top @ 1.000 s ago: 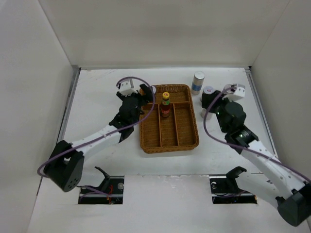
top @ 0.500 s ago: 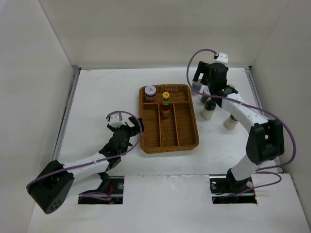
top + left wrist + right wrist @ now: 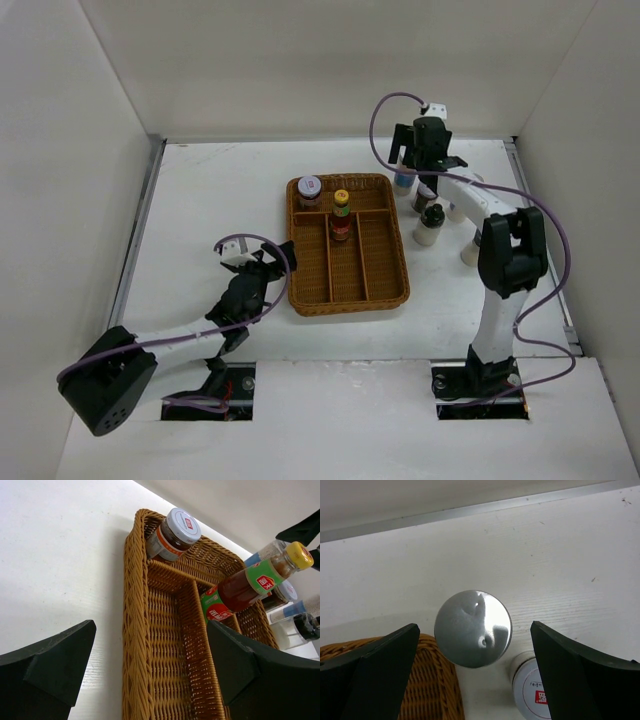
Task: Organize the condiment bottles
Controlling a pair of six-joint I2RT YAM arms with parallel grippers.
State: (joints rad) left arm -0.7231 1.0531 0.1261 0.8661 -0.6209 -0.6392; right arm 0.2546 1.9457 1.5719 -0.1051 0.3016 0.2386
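Note:
A silver-lidded jar [image 3: 309, 188] stands in the back-left compartment of the brown wicker tray [image 3: 348, 296], and a yellow-capped red-labelled sauce bottle [image 3: 342, 214] stands in the front-middle compartment. Both show in the left wrist view: the jar [image 3: 172, 532] and the sauce bottle [image 3: 250, 582]. My left gripper [image 3: 255, 276] is open and empty, just off the tray's front-left rim [image 3: 132, 630]. My right gripper [image 3: 412, 158] is open above a white blue-labelled shaker [image 3: 403, 181]. The shaker's silver top [image 3: 472, 628] sits between the spread fingers, and nothing is gripped.
Several more bottles stand right of the tray, among them a black-capped one [image 3: 430, 224] and a short white-lidded jar [image 3: 532, 690] beside the shaker. The tray's back-right corner [image 3: 432, 690] is close to the shaker. The back wall is just beyond.
My left gripper left the silver-lidded jar in the tray's back-left compartment and drew back toward the near side. My right gripper swung to the far side, over the blue-labelled shaker.

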